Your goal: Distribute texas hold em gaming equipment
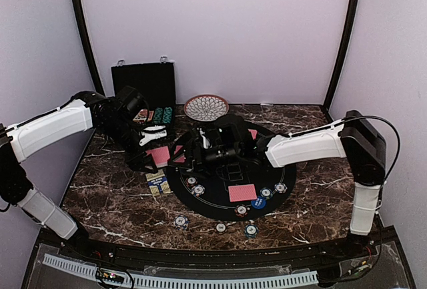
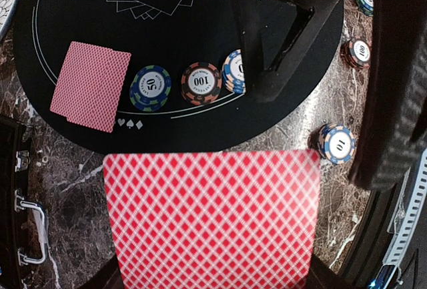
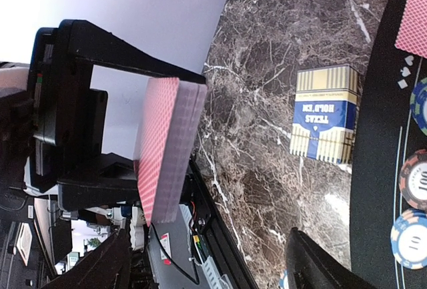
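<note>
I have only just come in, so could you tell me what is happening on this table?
The left gripper is shut on a deck of red-backed cards, holding it above the marble table at the left edge of the black round mat. The right gripper hangs open close to the deck, holding nothing. A pile of cards lies face down on the mat's near side with poker chips around it, and three more chips lie on the table in front.

Red-backed deck gripped in left fingers, off the desk. Card pair face down on black mat. Striped chips in a row just beside it. Loose chips on marble near the mat's front edge.
</note>
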